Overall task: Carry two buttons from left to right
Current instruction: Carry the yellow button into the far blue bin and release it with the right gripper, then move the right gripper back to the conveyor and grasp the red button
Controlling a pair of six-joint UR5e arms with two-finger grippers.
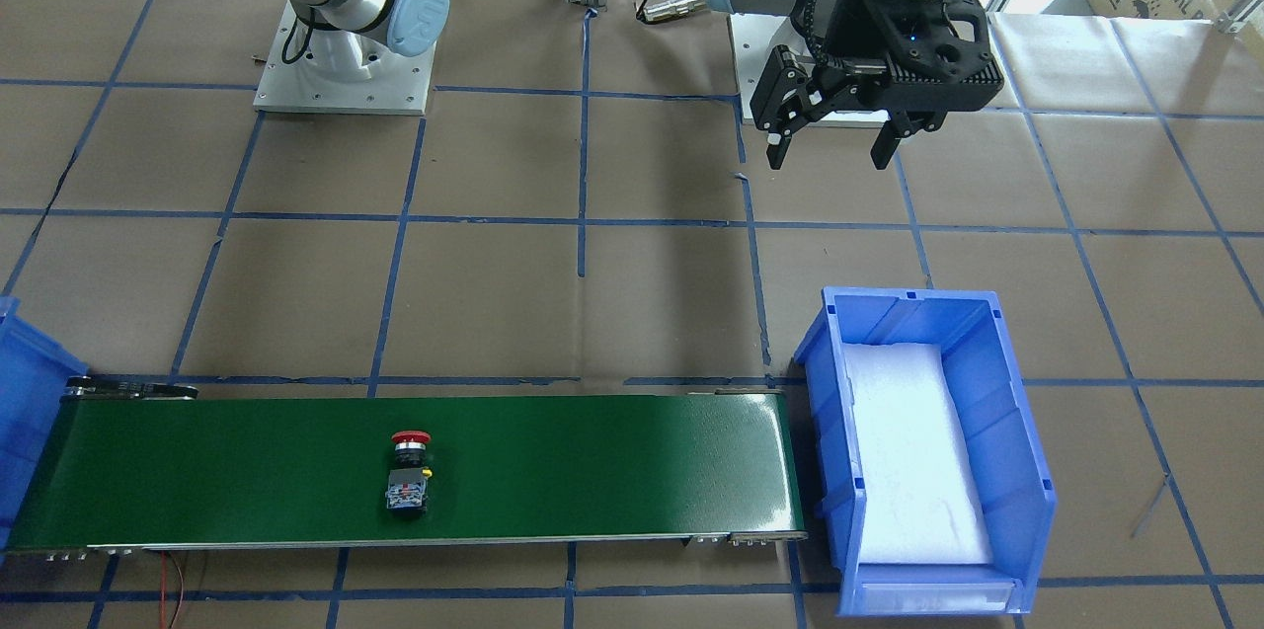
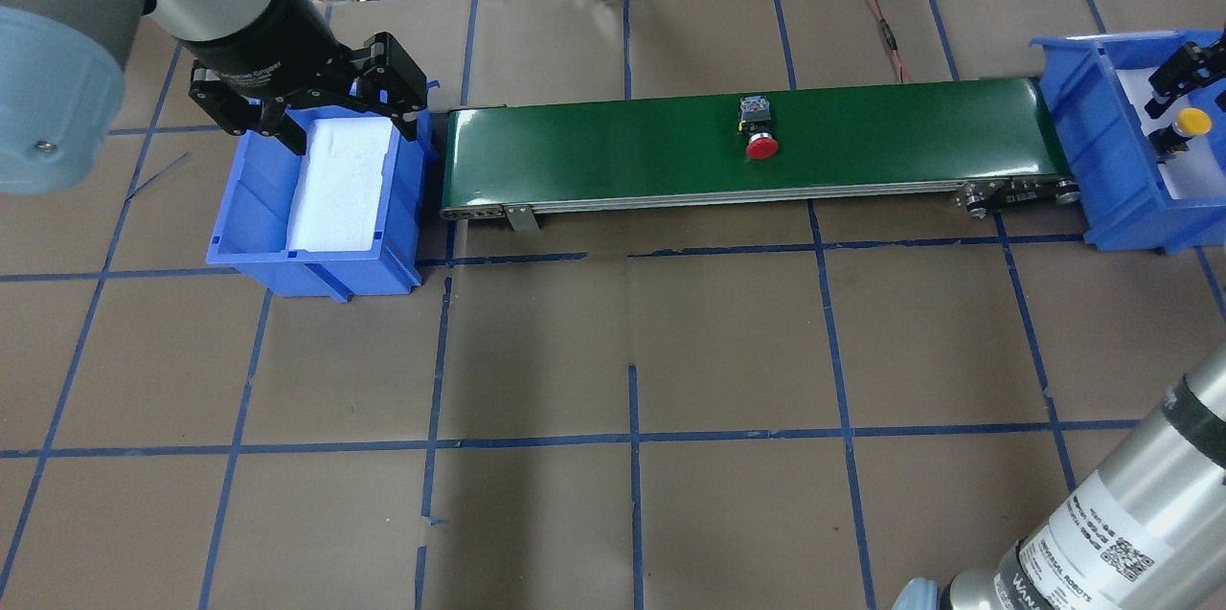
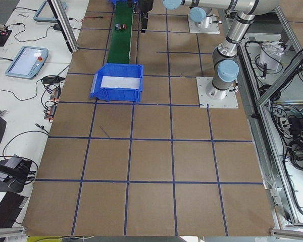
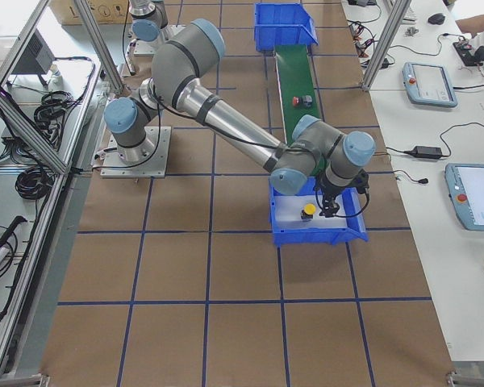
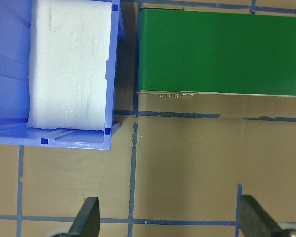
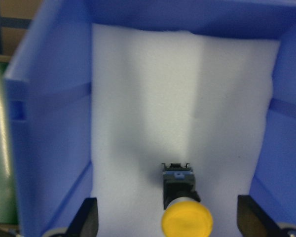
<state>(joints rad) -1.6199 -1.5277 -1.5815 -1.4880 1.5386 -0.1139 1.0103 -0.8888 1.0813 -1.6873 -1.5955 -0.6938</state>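
Observation:
The red button [image 1: 410, 476] lies on its side on the green conveyor belt [image 1: 612, 466], about mid-length; it also shows in the overhead view [image 2: 758, 127]. The yellow button [image 6: 186, 221] lies on white foam in the right blue bin [image 6: 49, 123], also seen overhead [image 2: 1192, 122]. My right gripper [image 6: 170, 222] is open inside that bin, its fingers well apart on either side of the yellow button, not touching it. My left gripper [image 1: 834, 140] is open and empty, high beside the left blue bin [image 2: 316, 270].
The left bin [image 1: 839, 432] holds only a white foam pad [image 5: 69, 64]. The belt's left end [image 5: 222, 49] sits next to that bin. Brown paper with blue tape lines covers the table [image 2: 632, 351]. The right arm's forearm [image 2: 1101, 514] crosses the near right corner.

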